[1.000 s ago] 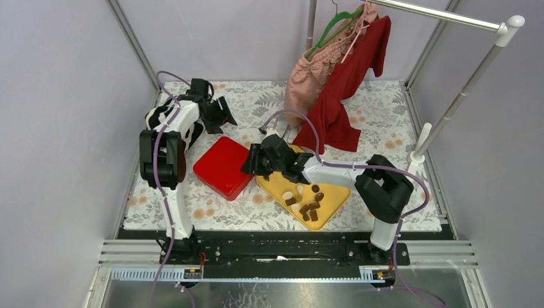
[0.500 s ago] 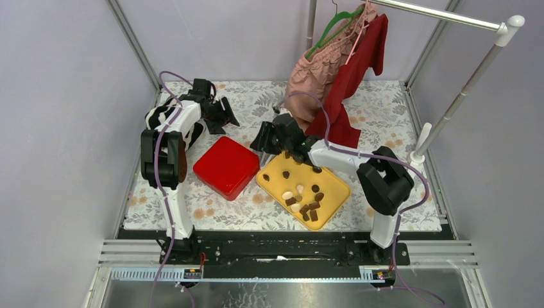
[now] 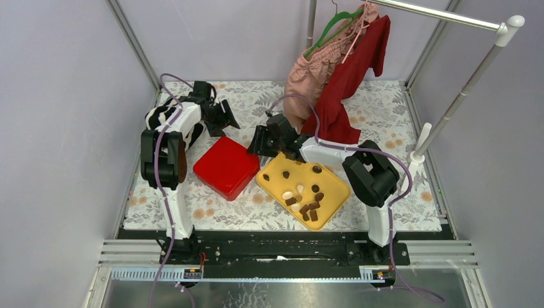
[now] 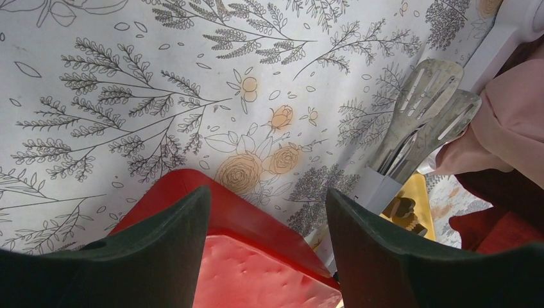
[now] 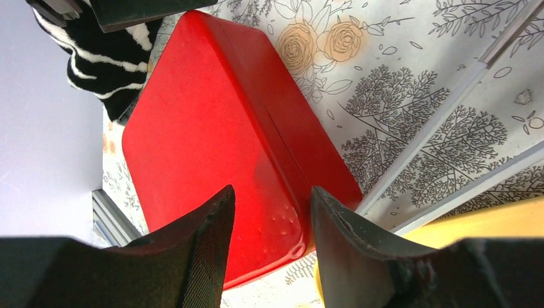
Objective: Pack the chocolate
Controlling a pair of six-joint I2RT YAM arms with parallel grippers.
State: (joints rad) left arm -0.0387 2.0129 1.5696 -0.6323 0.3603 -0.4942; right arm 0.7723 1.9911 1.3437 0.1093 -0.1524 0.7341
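Observation:
Several small dark, tan and cream chocolate pieces [image 3: 305,201] lie on the yellow tray [image 3: 333,183] at centre right; a few show in the left wrist view [image 4: 404,213]. The closed red square box [image 3: 223,168] sits left of the tray. It also shows in the left wrist view [image 4: 256,263] and the right wrist view [image 5: 212,147]. My right gripper [image 3: 258,146] [image 5: 272,212] is open and empty, above the gap between box and tray. My left gripper [image 3: 226,120] [image 4: 266,212] is open and empty, just behind the box's far corner.
Metal tongs [image 4: 420,119] lie on the floral cloth between box and tray; their arms show in the right wrist view [image 5: 442,109]. A zebra-striped item [image 3: 157,119] lies at the back left. Pink and red clothes [image 3: 337,77] hang from a rack [image 3: 465,93] at the back right.
My right gripper has pulled back off the yellow tray to its far-left corner, uncovering two more chocolate pieces. My left gripper has barely shifted.

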